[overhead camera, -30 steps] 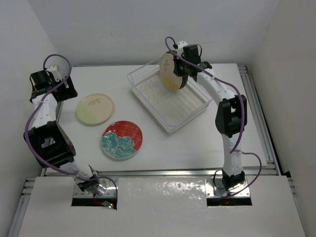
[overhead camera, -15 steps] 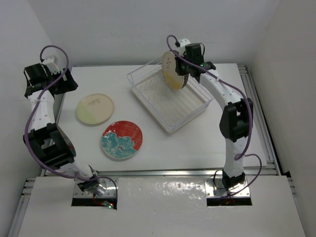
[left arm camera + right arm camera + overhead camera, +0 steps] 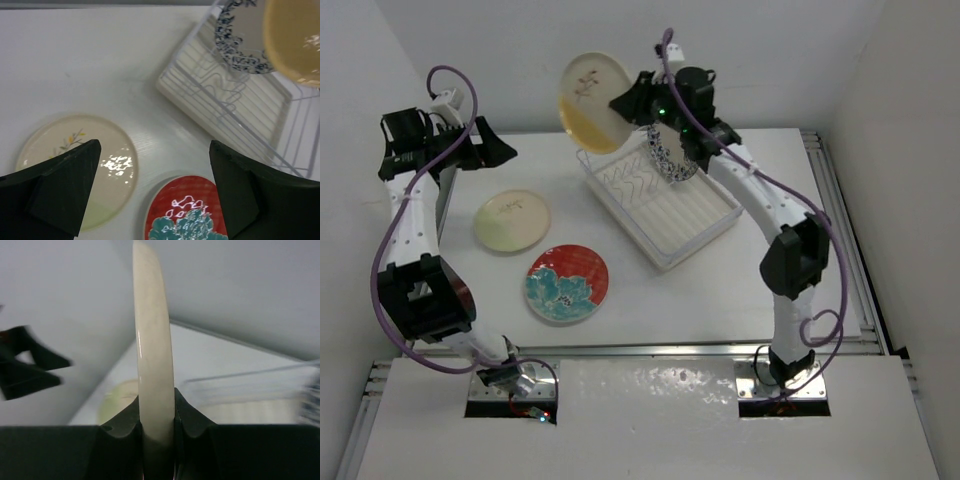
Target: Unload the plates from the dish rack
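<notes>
My right gripper [image 3: 638, 100] is shut on the rim of a cream plate [image 3: 592, 100] with a yellow lower half, holding it in the air past the far left corner of the dish rack [image 3: 715, 215]. Seen from the right wrist, that plate [image 3: 152, 355] is edge-on between the jaws of the right gripper [image 3: 156, 407]. A blue-and-white plate [image 3: 666, 156] stands upright in the rack. On the table lie a cream plate [image 3: 512, 220] and a red-and-teal plate [image 3: 567, 284]. My left gripper [image 3: 498, 153] hangs open and empty above the table's left side; its wrist view looks down past the left gripper [image 3: 154, 150] at both table plates.
The white wire rack [image 3: 235, 125] sits at an angle at the table's back middle. A metal rail [image 3: 840, 215] runs along the table's right edge. Walls close in behind and on both sides.
My right arm lifted the cream plate out of the rack, up and to the left. My left arm swung right toward it and its jaws opened wider.
</notes>
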You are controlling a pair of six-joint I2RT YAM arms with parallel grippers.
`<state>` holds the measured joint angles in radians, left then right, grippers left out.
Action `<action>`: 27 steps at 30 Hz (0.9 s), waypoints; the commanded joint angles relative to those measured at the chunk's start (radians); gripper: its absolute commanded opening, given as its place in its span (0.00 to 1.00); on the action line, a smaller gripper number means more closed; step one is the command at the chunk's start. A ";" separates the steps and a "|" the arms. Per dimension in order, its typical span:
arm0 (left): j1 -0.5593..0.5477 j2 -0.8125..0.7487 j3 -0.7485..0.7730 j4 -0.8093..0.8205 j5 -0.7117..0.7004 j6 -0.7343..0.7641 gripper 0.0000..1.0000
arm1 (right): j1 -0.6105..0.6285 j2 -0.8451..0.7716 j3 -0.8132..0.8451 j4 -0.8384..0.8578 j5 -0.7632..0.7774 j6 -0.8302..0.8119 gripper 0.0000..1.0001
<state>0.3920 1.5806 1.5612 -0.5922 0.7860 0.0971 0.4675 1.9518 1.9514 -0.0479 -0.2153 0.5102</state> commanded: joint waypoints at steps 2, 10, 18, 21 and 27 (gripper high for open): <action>-0.027 -0.060 -0.050 0.103 0.111 -0.129 0.95 | 0.066 0.145 0.104 0.315 -0.196 0.378 0.00; -0.047 -0.060 -0.217 0.245 0.047 -0.281 0.88 | 0.122 0.194 0.071 0.447 -0.262 0.553 0.00; -0.047 -0.039 -0.309 0.439 0.073 -0.465 0.73 | 0.132 0.199 -0.028 0.560 -0.312 0.681 0.00; -0.047 -0.033 -0.322 0.520 0.111 -0.569 0.65 | 0.141 0.213 -0.042 0.576 -0.320 0.703 0.00; -0.048 -0.031 -0.339 0.575 0.193 -0.694 0.48 | 0.149 0.237 -0.043 0.605 -0.328 0.748 0.00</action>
<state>0.3553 1.5562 1.2331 -0.1188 0.8879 -0.4831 0.6044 2.2459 1.8774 0.3325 -0.5060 1.1805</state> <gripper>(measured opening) 0.490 0.191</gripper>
